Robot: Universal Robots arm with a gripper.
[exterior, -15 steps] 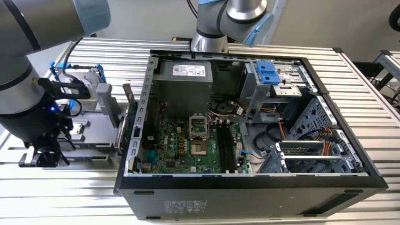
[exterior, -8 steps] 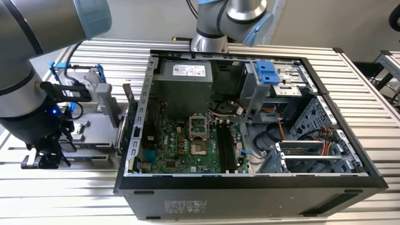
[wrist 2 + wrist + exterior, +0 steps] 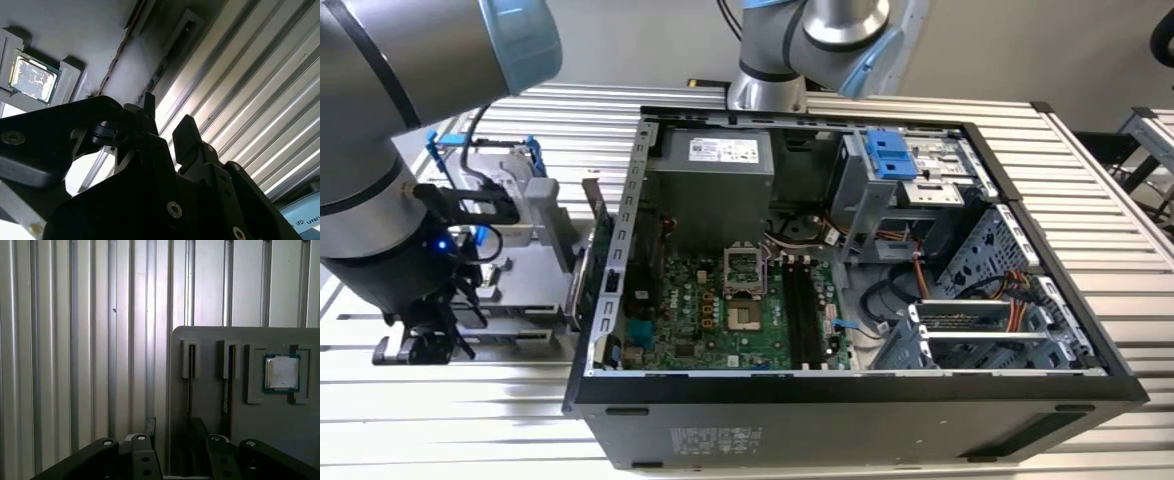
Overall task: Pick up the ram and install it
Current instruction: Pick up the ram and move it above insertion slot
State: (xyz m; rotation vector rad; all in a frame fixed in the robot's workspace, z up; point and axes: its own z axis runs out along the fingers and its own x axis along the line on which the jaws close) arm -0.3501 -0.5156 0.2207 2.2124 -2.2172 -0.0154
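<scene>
1. Carrying everything is the ribbed metal desk, its slats running across the exterior view.
2. Computer case: lies open on its side mid-desk. The green motherboard faces up, with the long black memory slots toward its edge on the exterior view's right.
3. Robot arm: stands at the exterior view's left, outside the case, with its wrist lowered close to the desk.
4. Grey parts holder: a flat block resting on the desk slats beside the case, with narrow upright pockets and one square recess.
5. Gripper: sits just at the edge of the holder. The fingers are spread, bright desk shows through the gap between them, and nothing is pinched.
6. The ram: seen edge-on as a thin dark strip standing in the holder pocket nearest the gripper, well apart from the motherboard slots. In the first wrist view its lower end runs down toward the gap between the fingers; I cannot tell whether they touch it.
7. Second stick: greenish, in the next pocket over.
8. Processor chip: small, square and silver, seated in the recess beyond both pockets.
</scene>
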